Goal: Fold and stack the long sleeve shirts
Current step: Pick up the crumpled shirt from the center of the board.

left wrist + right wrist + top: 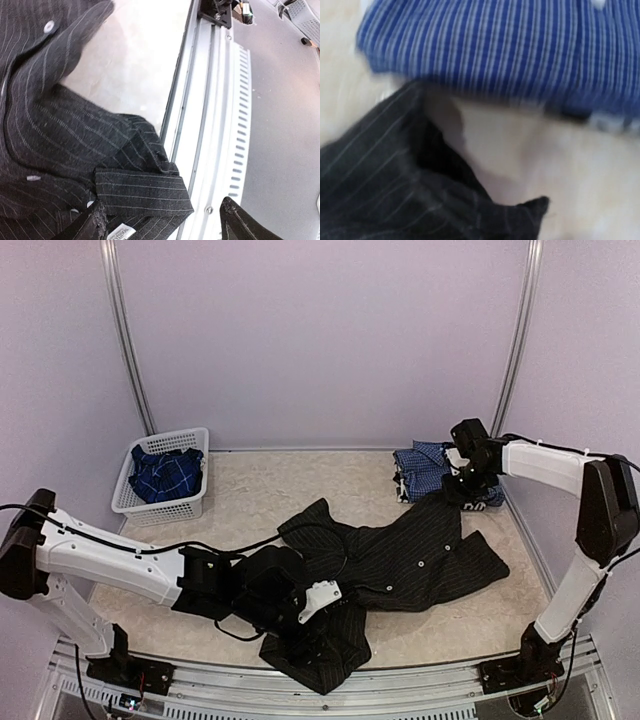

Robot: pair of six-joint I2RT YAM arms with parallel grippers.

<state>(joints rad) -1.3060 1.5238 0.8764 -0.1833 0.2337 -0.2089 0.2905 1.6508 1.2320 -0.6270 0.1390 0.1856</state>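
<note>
- Lavender walls close in a beige marbled worktop (250, 490), with an aluminium rail (200, 125) running along its near edge.
- Left pincer (162, 225): low over the middle of the near edge. Its fingers (92, 225) are spread wide, one on either side of a folded band of cloth. Neither finger is closed onto the band.
- Black pinstriped shirt (400, 555): lies crumpled and unfolded. It runs from the middle of the near edge, where a bunched part reaches the rail, diagonally toward the far right corner. Pale buttons show along its front.
- Right pincer (462, 490): near the far right corner, down at the far end of the black pinstriped shirt. Its jaws are pressed together. The wrist view does not show the fingers, so it cannot be told whether cloth is caught between them.
- Blue-and-white checked shirt (425, 468): folded in the far right corner, just beyond the black shirt's far end. A strip of bare worktop shows between the two in the wrist view.
- White lattice basket (130, 502): stands at the far left corner.
- Darker blue plaid shirt (165, 472): heaped inside the basket.
</note>
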